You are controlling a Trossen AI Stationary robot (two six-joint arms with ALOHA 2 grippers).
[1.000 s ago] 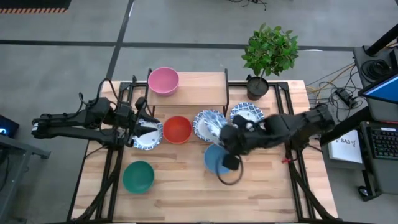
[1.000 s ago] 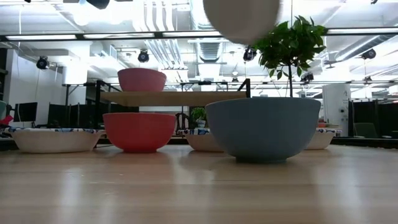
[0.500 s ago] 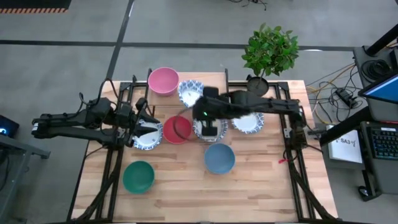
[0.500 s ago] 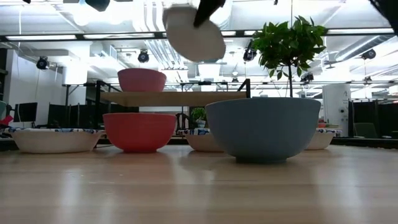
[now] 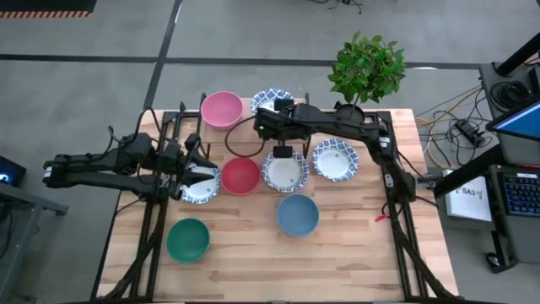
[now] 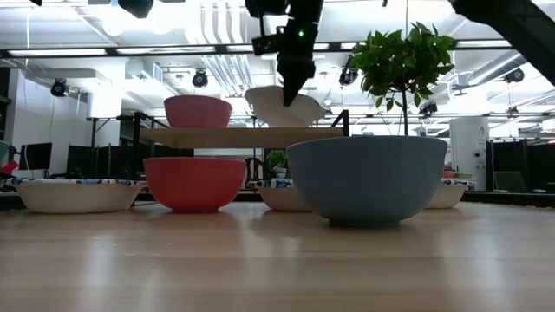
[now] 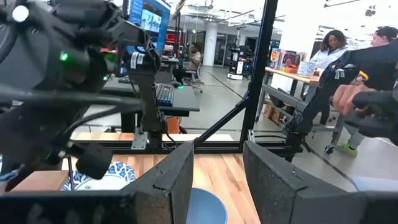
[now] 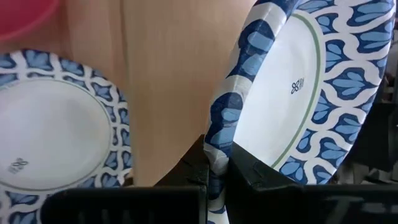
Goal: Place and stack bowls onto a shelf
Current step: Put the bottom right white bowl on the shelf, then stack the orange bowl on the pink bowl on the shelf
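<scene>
My right gripper (image 5: 275, 116) reaches over the shelf (image 5: 253, 135) and is shut on a white bowl with a blue patterned rim (image 5: 272, 100), which sits at the shelf's right half beside the pink bowl (image 5: 221, 110). In the low view this bowl (image 6: 283, 106) is slightly tipped at board height (image 6: 234, 136). On the table rest the red bowl (image 5: 240, 176), three patterned bowls (image 5: 284, 171) (image 5: 335, 160) (image 5: 201, 183), the blue bowl (image 5: 297, 214) and the green bowl (image 5: 187, 240). My left gripper (image 5: 196, 173) is open over the leftmost patterned bowl. My right gripper pinches the patterned bowl's rim (image 8: 219, 134) between its two fingers, one inside the bowl and one outside. The fingers (image 6: 293, 82) come from above, pointing down. The bowl is tilted, its base at the shelf board; whether it rests there I cannot tell. My left gripper does not touch the bowl below it.
A potted plant (image 5: 364, 72) stands at the table's far right corner, close to the shelf. Black frame rails (image 5: 160, 211) run along both sides of the table. Bare wood (image 5: 354, 253) lies near the front edge. People show in the room beyond (image 7: 333, 43).
My right gripper has carried the patterned bowl from high above the blue bowl toward the table's far edge and left, then down to the shelf's right half beside the pink bowl. The bowl, strongly tipped on the way, now stands nearly upright. The left arm kept still.
</scene>
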